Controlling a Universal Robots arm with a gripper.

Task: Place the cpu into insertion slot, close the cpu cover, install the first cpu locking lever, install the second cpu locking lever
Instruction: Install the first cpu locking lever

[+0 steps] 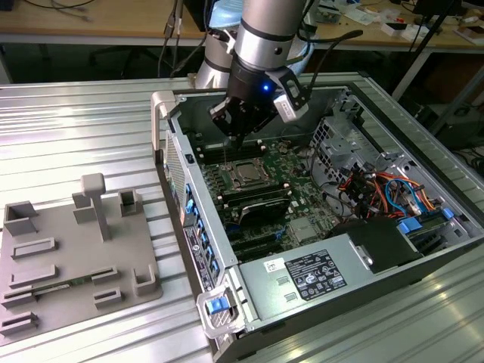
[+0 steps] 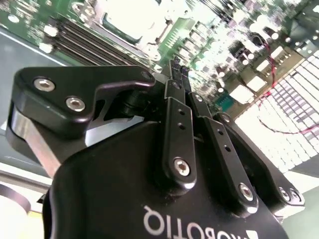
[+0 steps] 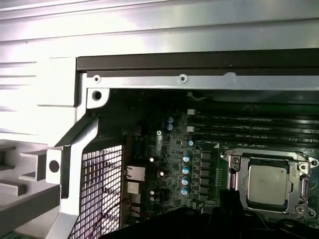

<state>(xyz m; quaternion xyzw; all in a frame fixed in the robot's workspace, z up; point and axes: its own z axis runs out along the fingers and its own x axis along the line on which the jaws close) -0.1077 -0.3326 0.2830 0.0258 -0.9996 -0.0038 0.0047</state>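
The gripper [image 1: 233,138], fingers pinched together on nothing, hangs just above centre in the exterior view, over the insertion slot [image 1: 234,172]. There the cpu [image 3: 266,184] sits under the cpu cover [image 3: 235,167], which seems to be down. Lever work likely wants the closed tips pressing squarely, clear of the memory slots [image 3: 249,130].

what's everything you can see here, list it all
table: one, silvery ribbed, under everything
computer case: one, grey, on the table
circuit board: one, green, inside the case
cpu cover: one, silvery frame, flat on the board
cpu: one, silver-grey, inside that frame
memory slots: several, black, beside the cpu
power supply box: one, grey, in the case
fixture tray: one, grey, exterior view's left
pincer: one, black, shut, above the board
arm: one, silver, over the case
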